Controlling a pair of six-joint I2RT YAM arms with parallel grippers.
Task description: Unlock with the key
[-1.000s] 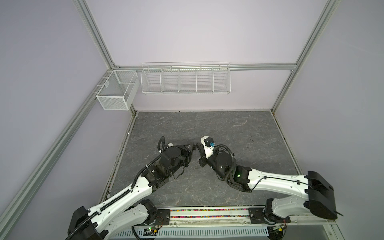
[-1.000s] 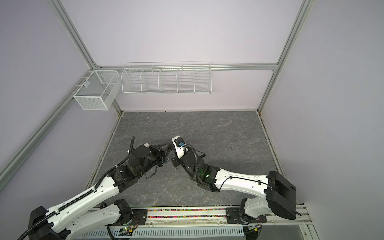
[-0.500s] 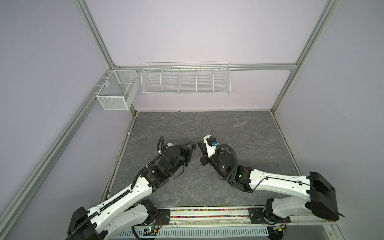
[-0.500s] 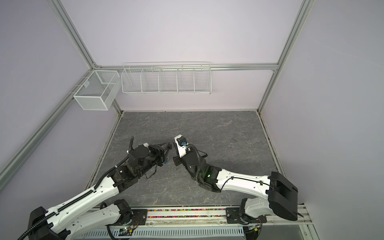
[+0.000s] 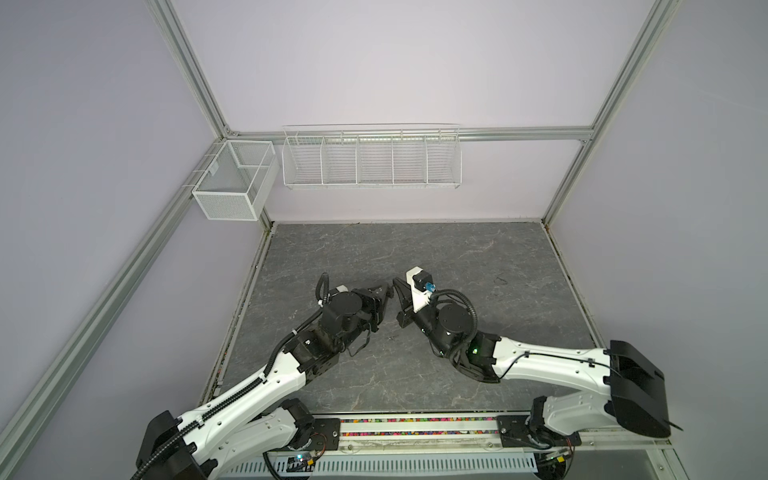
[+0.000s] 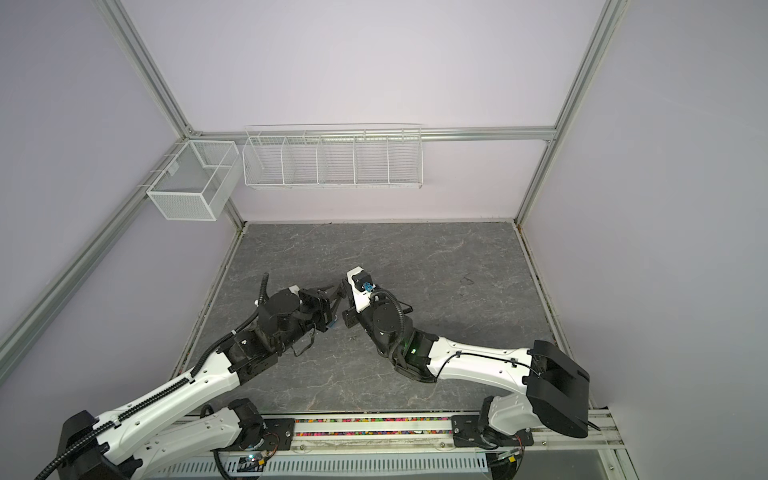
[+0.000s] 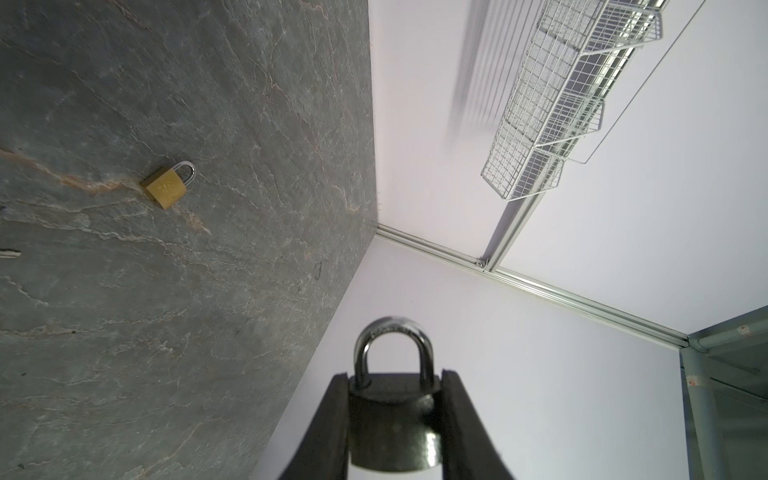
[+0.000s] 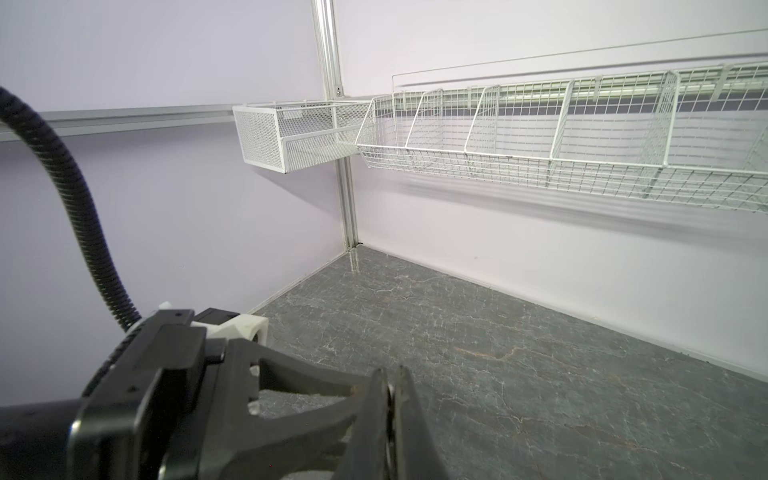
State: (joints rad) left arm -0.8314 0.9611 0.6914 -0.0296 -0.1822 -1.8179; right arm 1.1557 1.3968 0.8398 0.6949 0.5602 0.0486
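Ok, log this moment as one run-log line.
left gripper: shut on grey padlock, shackle closed | right gripper: shut, contents unclear | brass padlock: lying on table

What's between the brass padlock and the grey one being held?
Nothing; the left wrist view shows bare table between the brass padlock and the left gripper's grey padlock.

My left gripper [image 7: 395,376] grips 1 dark grey padlock [image 7: 390,415] by its sides, shiny loop shut. 1 gold padlock [image 7: 166,189] lies flat on the grey table [image 7: 124,332], well apart.
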